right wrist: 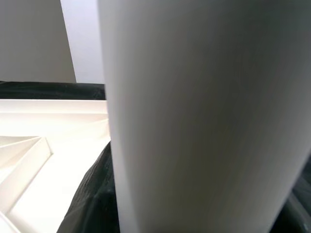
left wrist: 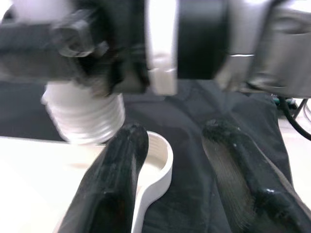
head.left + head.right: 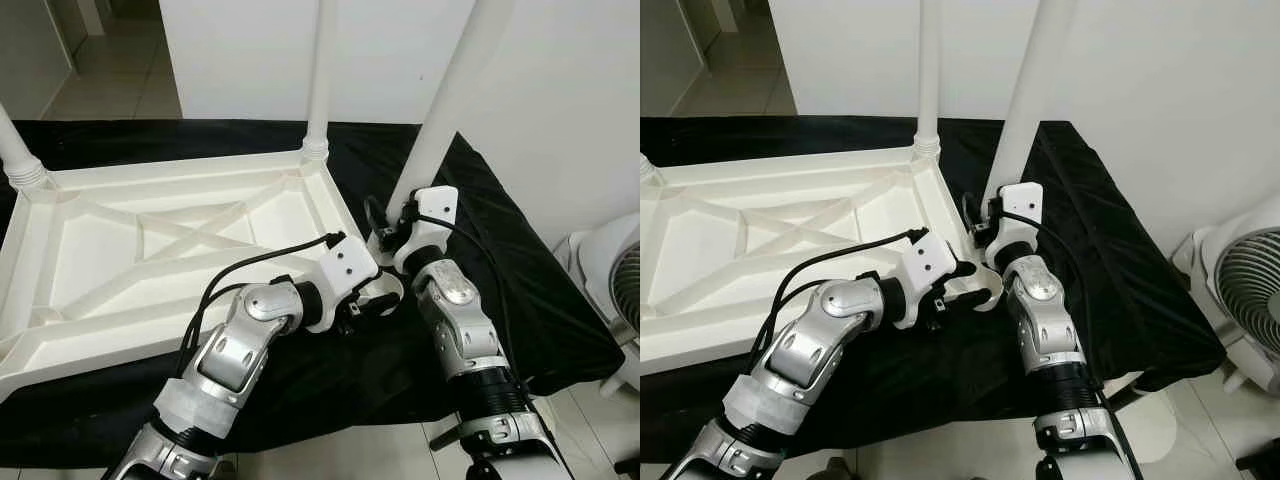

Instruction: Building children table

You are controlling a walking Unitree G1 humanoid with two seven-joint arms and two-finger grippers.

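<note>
The white plastic kids' tabletop [image 3: 150, 250] is lying upside down on a black cloth [image 3: 520, 290], ribbed underside facing up. 2 legs are already standing in its corner sockets: a far leg [image 3: 320, 70] at the back right corner and another leg [image 3: 15, 150] at the back left.

The action is at the near right corner. The right gripper [image 3: 385, 235] is up against a third leg [image 3: 445, 110], which leans a bit to the right instead of standing straight. I can't actually see its fingers, so no idea if they're clamped on it or not; the right wrist camera is pretty much just a close wall of that white leg, with the tabletop and cloth behind it.

The left gripper [image 2: 172, 160] is right at the corner socket [image 2: 158, 160], and its 2 fingers [image 2: 121, 165] are spread apart with nothing pinched, one over the socket's round rim and the other over the cloth. The ribbed threaded end [image 2: 85, 114] of the leg hangs just above and beside that socket, not seated in it.

There's a white fan [image 3: 615, 290] on the floor off to the right, past the cloth's edge.
</note>
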